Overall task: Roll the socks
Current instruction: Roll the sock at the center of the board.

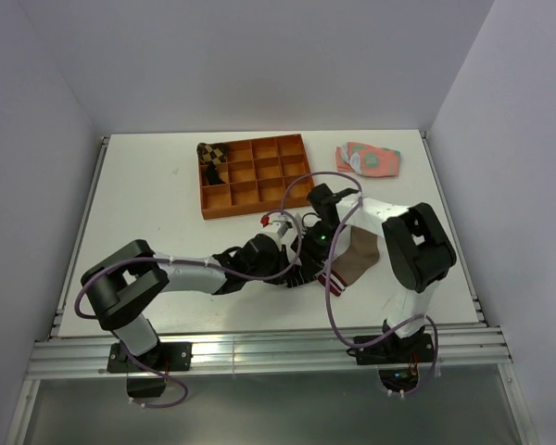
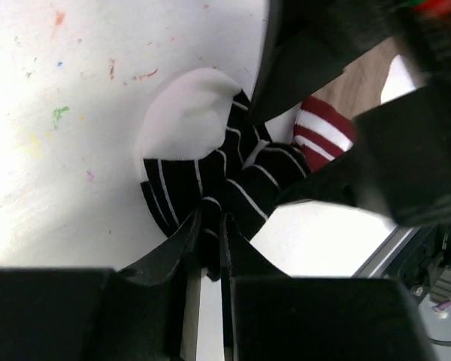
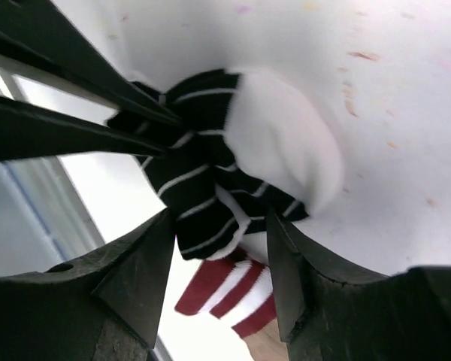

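Socks: the pair lies centre-right in the top view, near the front edge of the table (image 1: 167, 209).
Left gripper (image 2: 210, 235): at the bottom of its own view, clamped tight on a fold of the black sock (image 2: 210, 180).
Black sock: bunched, not flat, with its white end up and away from the pinch, touching the striped cuff (image 3: 229, 289) of the tan sock (image 1: 361, 252).
Right gripper (image 3: 219, 224): jaws apart and astride the bunch, with no squeeze visible.
Step in hand: probably starting the roll at the cuff end.
Doing it well: keep the left pinch firm as an anchor, and close the right jaws low enough to catch both layers.
Risk: the fingers stand crowded together, and only the black sock may get taken.
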Controlling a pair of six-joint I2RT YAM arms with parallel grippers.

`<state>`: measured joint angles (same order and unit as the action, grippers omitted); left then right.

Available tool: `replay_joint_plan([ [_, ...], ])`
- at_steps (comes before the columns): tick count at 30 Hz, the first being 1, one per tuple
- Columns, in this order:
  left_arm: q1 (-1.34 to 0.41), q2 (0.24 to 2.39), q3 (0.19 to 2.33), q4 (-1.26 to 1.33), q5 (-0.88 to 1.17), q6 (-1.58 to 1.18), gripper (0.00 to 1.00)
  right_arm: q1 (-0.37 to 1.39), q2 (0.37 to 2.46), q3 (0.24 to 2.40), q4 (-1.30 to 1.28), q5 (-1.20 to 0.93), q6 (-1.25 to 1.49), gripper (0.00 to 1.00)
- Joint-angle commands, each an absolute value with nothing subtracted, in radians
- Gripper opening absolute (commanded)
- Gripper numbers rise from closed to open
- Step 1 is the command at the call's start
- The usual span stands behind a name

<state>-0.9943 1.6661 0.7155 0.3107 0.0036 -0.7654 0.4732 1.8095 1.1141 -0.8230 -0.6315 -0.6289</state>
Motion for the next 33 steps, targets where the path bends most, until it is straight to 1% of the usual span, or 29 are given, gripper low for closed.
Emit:
replay_joint_plan([
  [1, -0.988, 1.69, 0.742, 0.115, 0.02, -0.816, 0.0, 0.437, 1.734, 1.068, -0.675, -0.56, -0.577, 0.59],
  [7, -0.968, 1.689, 0.785, 0.043, 0.074, -0.827, 0.0, 0.368, 1.661, 1.017, -0.629, -0.566, -0.549, 0.6],
  [13, -0.884, 1.701, 0.799, 0.003, 0.215, -0.836, 0.0, 0.302, 1.582, 0.97, -0.611, -0.592, -0.58, 0.6],
  [21, -0.805, 1.755, 0.873, -0.132, 0.362, -0.835, 0.0, 0.311, 1.373, 0.827, -0.531, -0.614, -0.692, 0.61],
  [25, -0.793, 1.805, 0.923, -0.181, 0.413, -0.833, 0.0, 0.373, 1.257, 0.746, -0.459, -0.554, -0.733, 0.61],
  [28, -0.785, 1.841, 0.96, -0.215, 0.428, -0.835, 0.0, 0.465, 1.166, 0.684, -0.414, -0.485, -0.758, 0.63],
  [29, -0.785, 1.857, 0.969, -0.221, 0.429, -0.834, 0.0, 0.518, 1.157, 0.664, -0.407, -0.476, -0.768, 0.63],
  [33, -0.778, 1.893, 1.009, -0.245, 0.442, -0.841, 0.0, 0.616, 1.144, 0.643, -0.373, -0.431, -0.795, 0.64],
])
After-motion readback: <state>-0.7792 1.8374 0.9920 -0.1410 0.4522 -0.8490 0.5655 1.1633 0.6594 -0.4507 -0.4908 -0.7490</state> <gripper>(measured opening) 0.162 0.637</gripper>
